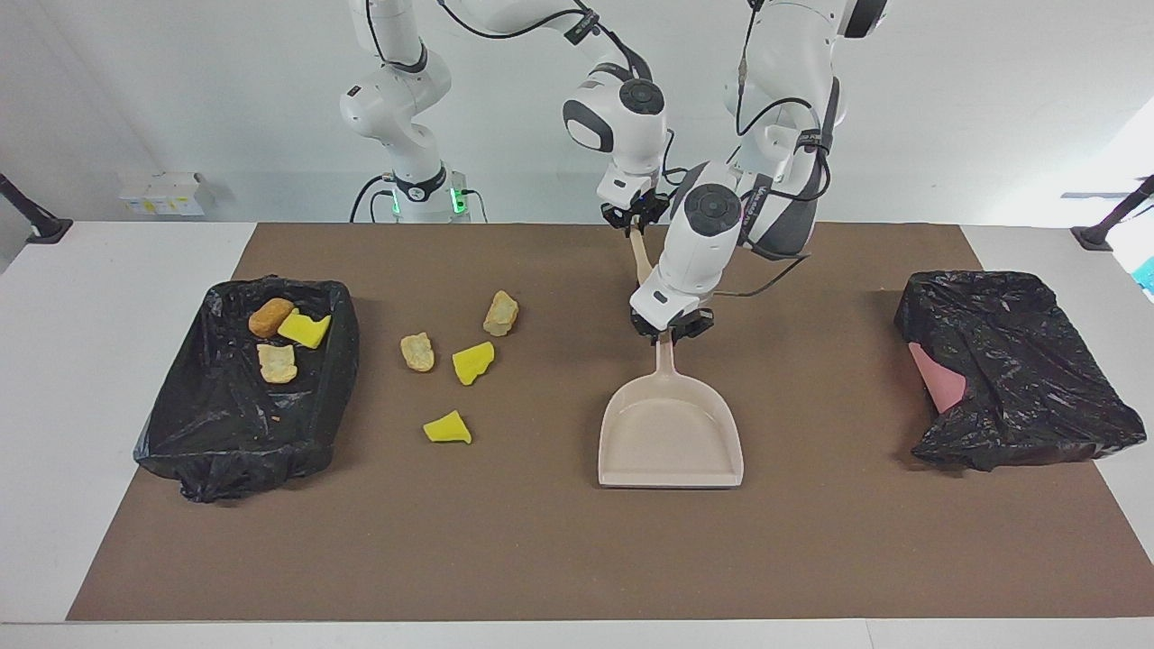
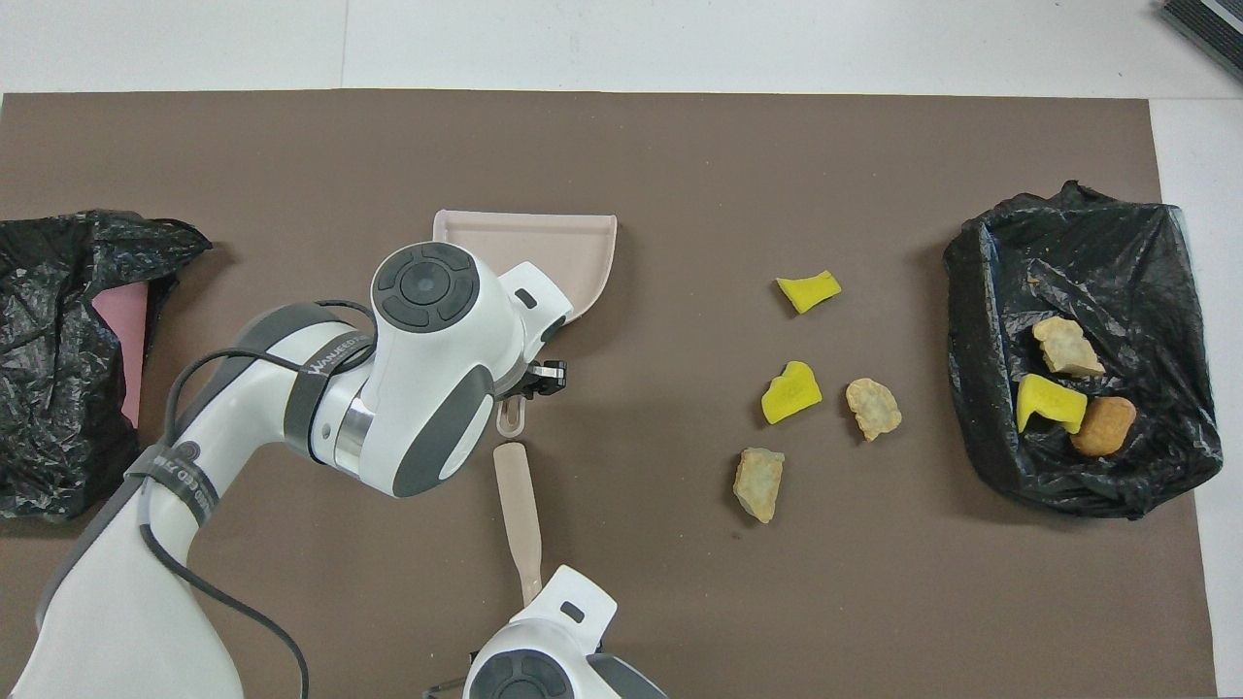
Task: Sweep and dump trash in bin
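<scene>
Two grippers, both clamped on tools. Clock bearings use the overhead view, 12 pointing away from the robots.

Right gripper (image 1: 636, 221): over the mat's (image 2: 680, 146) robot-side edge, clenched on the thin end of the beige scraper (image 2: 518, 505). Scraper runs toward 12, wide end just short of the dustpan handle, small gap between them. Can't tell if the wide end touches the mat.

Left gripper (image 1: 672, 329): at 12 of the scraper, fingers pinched on the handle of the beige dustpan (image 1: 672, 433). Pan mouth faces 12, nothing in the pan. Can't tell if the pan sits flat on the mat.

Trash, four lumps loose on the mat, all between 3 and 4 o'clock of the dustpan, apart from each other:
- beige foam chunk (image 2: 758, 482), nearest the robots
- second beige chunk (image 2: 873, 408), at 2 of that one
- yellow sponge wedge (image 2: 790, 392), just beside it at 9
- second yellow wedge (image 2: 808, 290), farthest out, at 12 of the first wedge

Three more sit in the black-lined bin (image 2: 1117, 262) at 3 o'clock of the loose group, right arm's end of the table: orange-brown lump (image 2: 1102, 425), yellow wedge (image 2: 1049, 403) touching it, beige chunk (image 2: 1066, 347) at 12 of the wedge.

Second black-bagged bin (image 2: 58, 388) at 9 o'clock of the dustpan, left arm's end, pink showing through the bag.
</scene>
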